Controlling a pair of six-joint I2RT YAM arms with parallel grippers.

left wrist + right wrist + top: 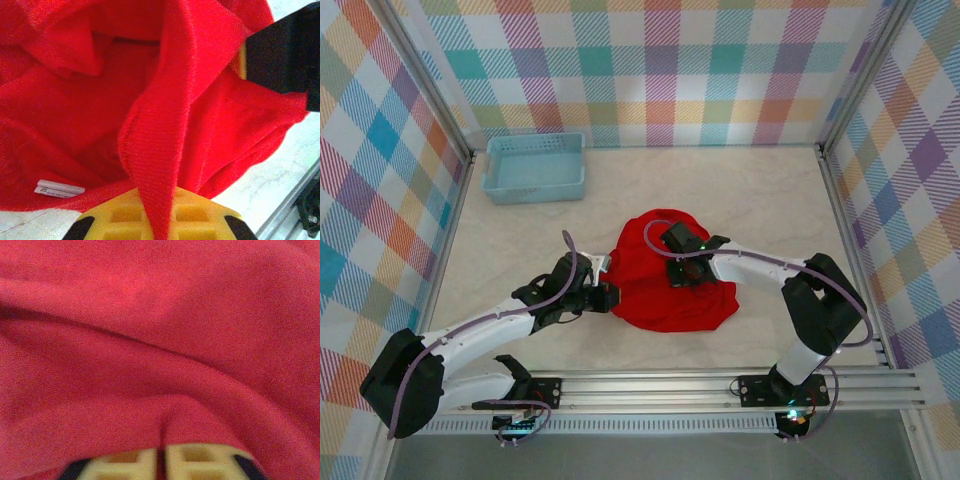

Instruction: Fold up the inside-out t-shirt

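The bright red soft cloth t-shirt [665, 300] is lying bunched in the middle of the pale marbled tabletop [760, 190]. The left gripper [607, 298] is clamping its ribbed edge — the right gripper [682, 272], atop the heap, is pinching a fold, jaws together.

A light-blue plastic basket [535, 190] sits at the far left corner of the pale marbled surface [760, 200], beside checkered walls [660, 70].
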